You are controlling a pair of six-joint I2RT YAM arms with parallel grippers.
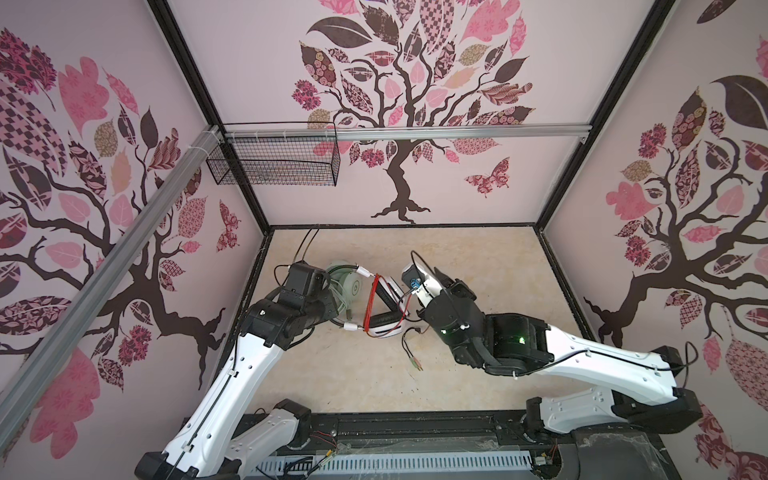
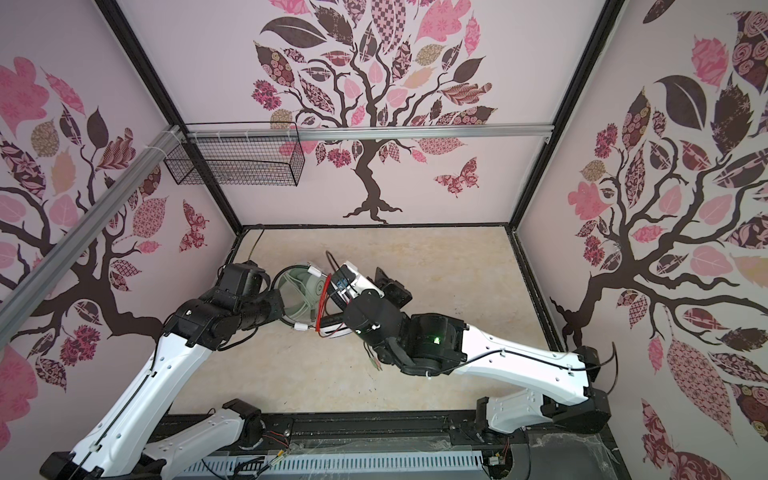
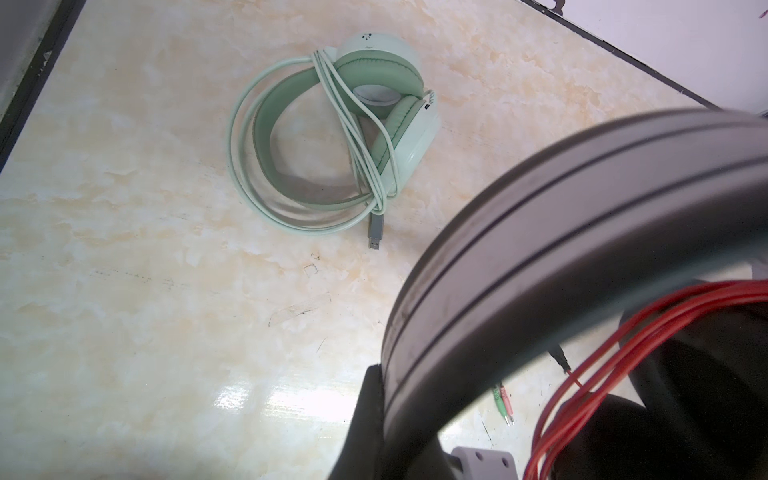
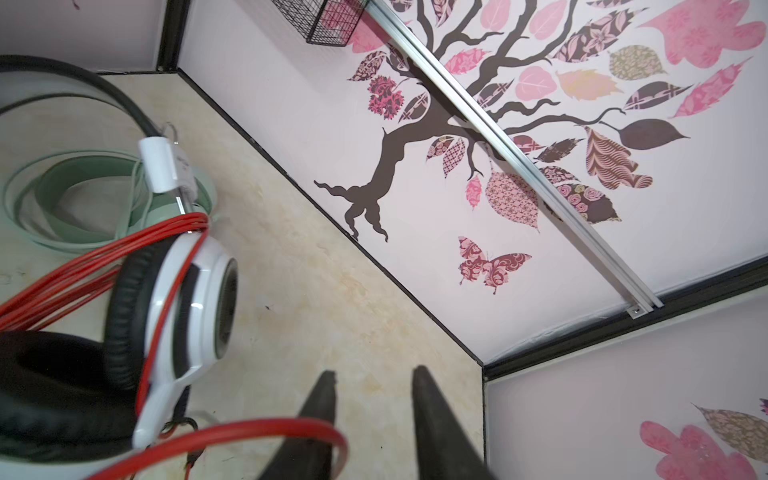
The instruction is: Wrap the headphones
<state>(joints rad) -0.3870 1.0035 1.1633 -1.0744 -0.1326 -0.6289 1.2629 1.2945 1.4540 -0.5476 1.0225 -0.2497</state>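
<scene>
Tabletop (image 1: 332,374) was beige marble, walls (image 1: 291,195) tree-decaled. Left gripper (image 3: 390,386) clamped the white-black headset (image 4: 195,291); right gripper (image 4: 374,374) stood parted, empty.

Tree-decal walls (image 1: 457,195), marbled floor (image 1: 365,374)

- Two headsets are showing: one mint-green headset (image 3: 376,72) and one white and black headset (image 4: 183,307), sitting just beside it.
- Two jack plugs (image 3: 505,405) and one USB plug (image 3: 375,232) are lying near the mint-green headset.
- One wire basket (image 1: 274,166) is hanging well apart from it.
</scene>
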